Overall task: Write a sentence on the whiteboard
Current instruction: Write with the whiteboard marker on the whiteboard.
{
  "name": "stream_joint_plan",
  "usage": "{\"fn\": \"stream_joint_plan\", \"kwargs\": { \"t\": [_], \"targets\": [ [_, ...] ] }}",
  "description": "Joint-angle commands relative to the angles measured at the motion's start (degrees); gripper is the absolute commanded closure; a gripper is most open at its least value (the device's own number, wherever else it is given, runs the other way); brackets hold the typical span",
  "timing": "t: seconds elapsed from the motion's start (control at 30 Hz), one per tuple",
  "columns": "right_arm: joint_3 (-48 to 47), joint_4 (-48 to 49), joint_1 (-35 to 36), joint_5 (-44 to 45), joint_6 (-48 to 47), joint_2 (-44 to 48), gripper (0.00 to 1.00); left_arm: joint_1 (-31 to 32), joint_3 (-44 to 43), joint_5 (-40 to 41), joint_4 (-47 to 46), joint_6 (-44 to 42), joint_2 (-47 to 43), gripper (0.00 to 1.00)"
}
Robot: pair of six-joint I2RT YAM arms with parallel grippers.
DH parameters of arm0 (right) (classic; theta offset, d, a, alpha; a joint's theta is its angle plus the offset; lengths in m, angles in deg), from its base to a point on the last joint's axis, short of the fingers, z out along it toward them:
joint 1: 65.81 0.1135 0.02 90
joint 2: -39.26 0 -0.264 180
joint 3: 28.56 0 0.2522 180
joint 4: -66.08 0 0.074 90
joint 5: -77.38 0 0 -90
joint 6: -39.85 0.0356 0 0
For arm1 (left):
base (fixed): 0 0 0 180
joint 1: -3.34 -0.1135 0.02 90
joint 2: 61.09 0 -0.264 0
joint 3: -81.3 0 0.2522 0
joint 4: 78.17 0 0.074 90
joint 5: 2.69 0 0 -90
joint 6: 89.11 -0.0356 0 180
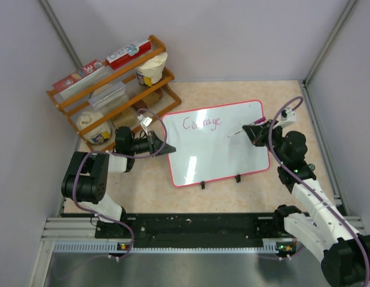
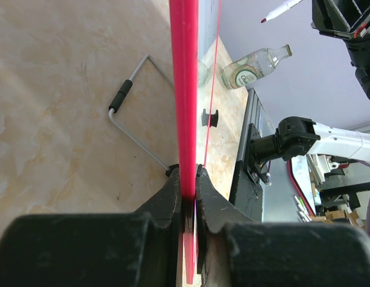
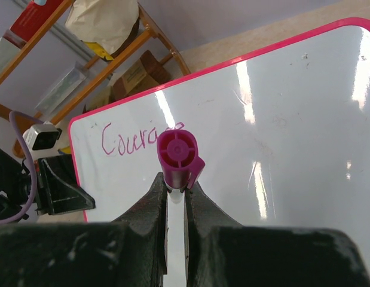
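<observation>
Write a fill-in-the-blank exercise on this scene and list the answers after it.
1. While the left end effector clamps its rim, the whiteboard bears one word, ____.
2. The right end effector is shut on a purple ____.
3. The whiteboard's near edge carries ____ black clips.

Missing words: Courage; marker; two.

My left gripper (image 1: 156,142) clamped on whiteboard (image 1: 220,161) left edge. Wooden rack (image 1: 113,89) near behind it, little room rearward. My right gripper (image 1: 251,133) hangs over board's right part, marker (image 1: 237,133) in its grip. Counter (image 1: 155,191) open between board's near edge and arm bases, two black clips (image 1: 202,185) jutting there. Narrow strip right of board, then wall (image 1: 346,119).
</observation>
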State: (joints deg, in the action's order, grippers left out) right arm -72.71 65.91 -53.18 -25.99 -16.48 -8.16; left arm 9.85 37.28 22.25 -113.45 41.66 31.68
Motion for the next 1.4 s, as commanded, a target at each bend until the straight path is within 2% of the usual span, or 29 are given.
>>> {"fn": "stream_joint_plan", "kwargs": {
  "t": [0.0, 0.43, 1.07, 1.37],
  "targets": [
    [-2.1, 4.0, -0.4, -0.7, 0.3, -0.5, 1.00, -0.1, -0.2, 4.6, -1.5, -3.8, -0.6, 1.00],
    [-4.1, 7.3, -0.3, -1.9, 1.0, -4.8, 1.00, -0.1, -0.3, 4.5, -1.5, -3.8, -0.5, 1.00],
    [-8.7, 7.0, -0.3, -1.6, -0.4, -7.4, 1.00, -0.1, -0.6, 4.5, -1.4, -3.8, -0.3, 1.00],
    [-12.2, 7.5, -0.2, -0.8, -1.3, -11.5, 1.00, -0.1, -0.7, 4.5, -1.1, -4.0, -0.3, 1.00]
  ]
}}
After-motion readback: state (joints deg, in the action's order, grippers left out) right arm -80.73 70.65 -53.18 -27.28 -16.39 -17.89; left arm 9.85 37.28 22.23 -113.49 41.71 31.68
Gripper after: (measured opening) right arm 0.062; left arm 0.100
